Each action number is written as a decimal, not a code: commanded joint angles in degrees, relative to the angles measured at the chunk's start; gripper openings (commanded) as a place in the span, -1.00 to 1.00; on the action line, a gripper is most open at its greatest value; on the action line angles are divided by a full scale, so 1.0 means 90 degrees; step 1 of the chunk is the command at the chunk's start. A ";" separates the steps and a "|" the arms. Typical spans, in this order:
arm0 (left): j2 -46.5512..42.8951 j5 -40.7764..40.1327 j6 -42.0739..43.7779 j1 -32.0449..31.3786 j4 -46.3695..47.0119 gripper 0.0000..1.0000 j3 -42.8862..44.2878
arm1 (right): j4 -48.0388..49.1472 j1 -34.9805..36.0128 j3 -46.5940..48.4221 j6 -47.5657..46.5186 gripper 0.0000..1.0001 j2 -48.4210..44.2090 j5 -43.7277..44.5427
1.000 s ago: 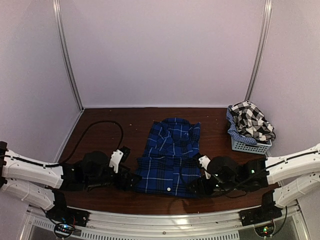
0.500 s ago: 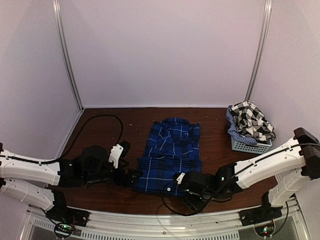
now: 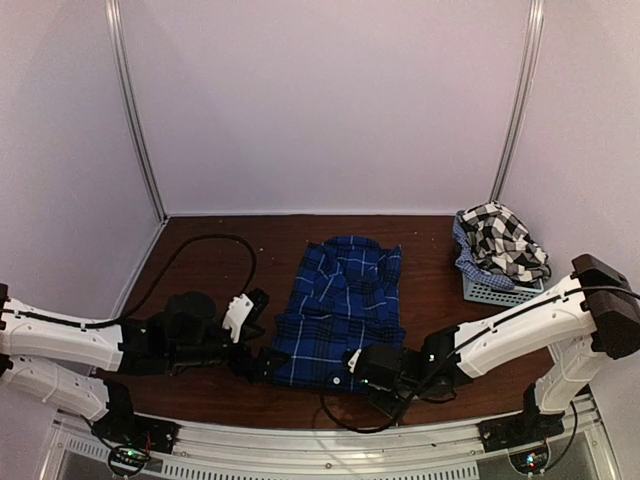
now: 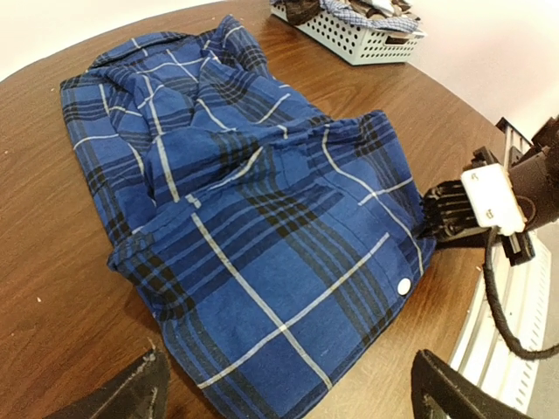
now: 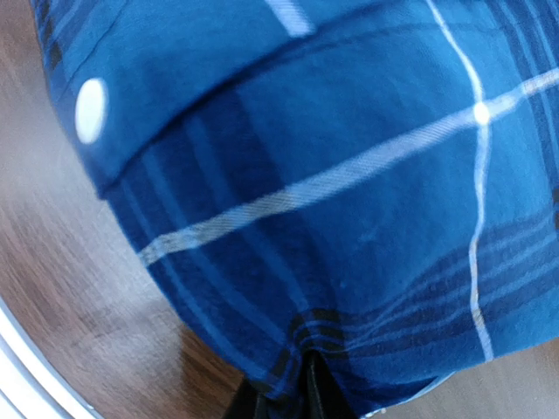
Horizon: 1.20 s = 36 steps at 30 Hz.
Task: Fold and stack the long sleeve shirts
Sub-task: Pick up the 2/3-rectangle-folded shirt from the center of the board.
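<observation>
Top: blue plaid shirt (image 3: 340, 300) lies flat mid-frame on table (image 3: 200, 270); checked shirt (image 3: 505, 240) heaped in basket (image 3: 495, 292), right.
Left wrist: left gripper (image 4: 293, 397) wide open, empty, at bottom edge.
Right wrist: right gripper (image 5: 306, 393) pinches blue plaid shirt's hem, bottom centre; white button (image 5: 90, 109) upper left.

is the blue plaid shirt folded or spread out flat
Folded: the blue plaid shirt lies as a compact block with overlapping layers, no sleeves sticking out.

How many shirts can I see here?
2. A blue plaid shirt lies in the middle; a black-and-white checked shirt is heaped in the basket at the far right. Pale blue cloth beneath it may be a third.
</observation>
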 commanded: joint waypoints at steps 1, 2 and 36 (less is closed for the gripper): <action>0.0050 0.0718 0.0474 0.0038 0.0812 0.95 -0.0232 | -0.0291 -0.0005 -0.0059 0.0057 -1.00 0.0037 -0.0140; 0.0051 0.0831 0.0589 0.0039 0.0984 0.95 -0.0303 | -0.0294 0.0012 -0.0102 0.0081 -1.00 -0.0054 -0.0236; 0.1535 0.0328 0.4866 -0.1080 0.2815 0.73 -0.0704 | 0.0330 -0.0531 -0.1027 0.0589 -1.00 -0.3283 -0.3764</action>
